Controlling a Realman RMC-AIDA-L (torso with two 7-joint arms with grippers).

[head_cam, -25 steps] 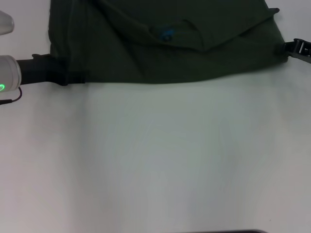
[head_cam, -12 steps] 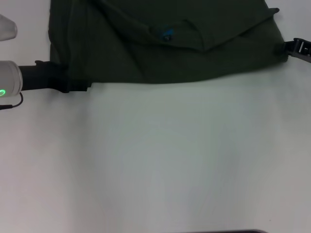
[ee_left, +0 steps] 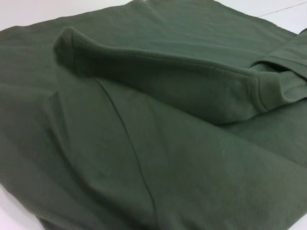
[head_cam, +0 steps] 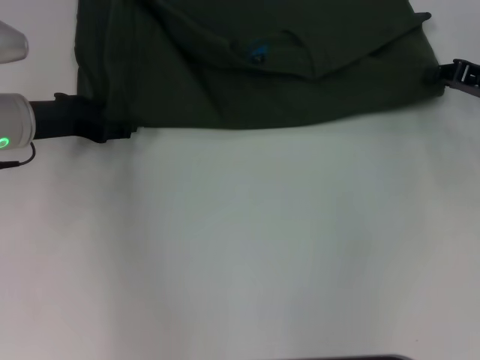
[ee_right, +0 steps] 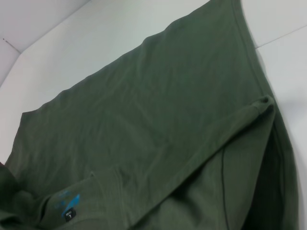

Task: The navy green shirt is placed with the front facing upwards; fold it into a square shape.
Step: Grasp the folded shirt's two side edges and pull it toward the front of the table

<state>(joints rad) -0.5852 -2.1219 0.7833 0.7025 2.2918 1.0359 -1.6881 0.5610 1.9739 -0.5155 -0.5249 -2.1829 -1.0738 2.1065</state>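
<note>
Head view: navy green shirt spread on the white table, far from me. My left gripper at its near-left corner, right gripper at its right edge; arms reach in low from the sides. Can't tell either grip state.

Left wrist: folded sleeve ridge fills the view.

Right wrist: plain fabric, blue neck label.

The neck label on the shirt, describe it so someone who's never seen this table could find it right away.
Start at the white table, where the navy green shirt lies across the far edge between the left gripper and right gripper. Near the cloth's middle, at the neckline, sits the neck label. It is the only bright blue spot on the dark green fabric.
</note>
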